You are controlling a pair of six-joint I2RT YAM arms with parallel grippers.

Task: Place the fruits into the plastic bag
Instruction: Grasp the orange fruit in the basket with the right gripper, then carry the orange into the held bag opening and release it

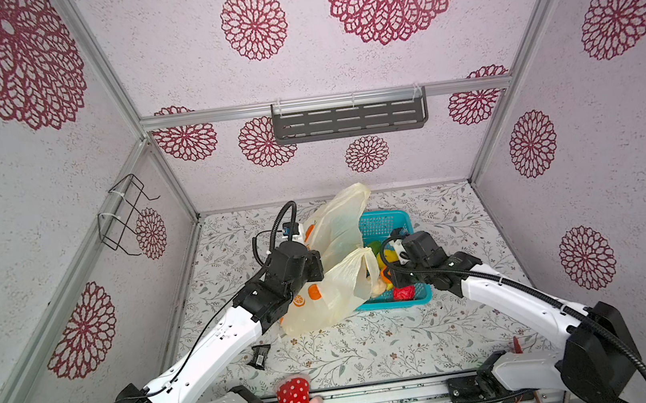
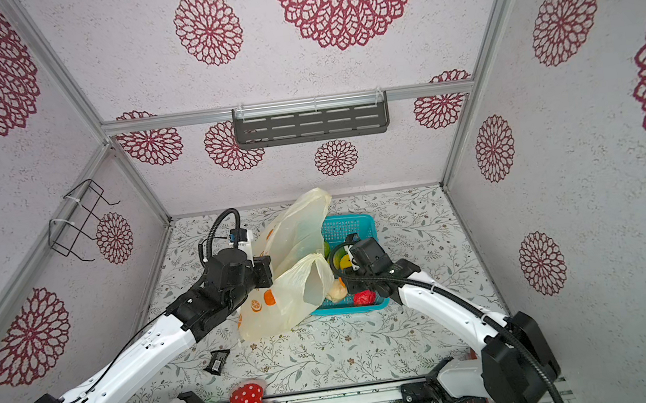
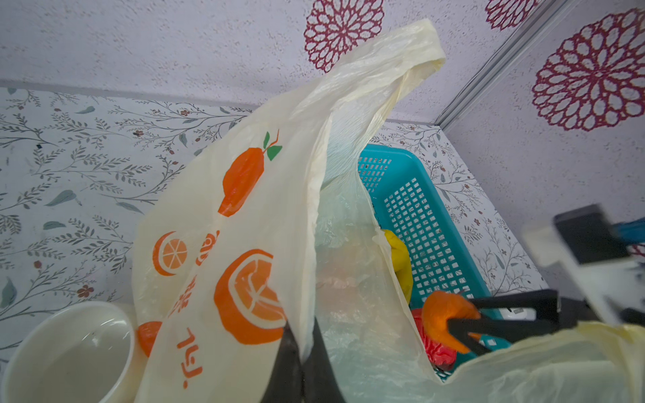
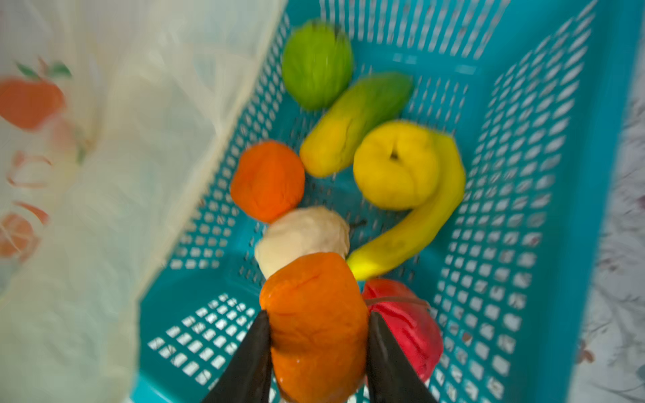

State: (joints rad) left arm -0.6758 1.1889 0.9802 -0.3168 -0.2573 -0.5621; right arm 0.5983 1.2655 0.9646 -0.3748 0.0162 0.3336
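The pale-yellow plastic bag [image 1: 335, 284] [image 2: 287, 299] with orange prints stands beside the teal basket [image 1: 386, 220], its mouth gaping toward the basket. My left gripper [image 3: 301, 322] is shut on the bag's rim [image 3: 244, 209]. My right gripper [image 4: 318, 314] is shut on an orange fruit [image 4: 314, 296], held well above the basket floor [image 4: 523, 174]; the left wrist view shows that fruit [image 3: 446, 310] near the bag's opening. In the basket lie another orange [image 4: 267, 181], a green round fruit [image 4: 316, 64], a green-yellow one [image 4: 352, 122], a yellow round one [image 4: 394, 164], a banana [image 4: 419, 223], a pale one [image 4: 303, 237] and a red one [image 4: 408, 321].
A white cup [image 3: 69, 352] stands close to the bag on its far side from the basket. A small black packet [image 1: 260, 356] lies on the table in front of the bag. A red white-dotted plush toy [image 1: 293, 396] sits at the front edge.
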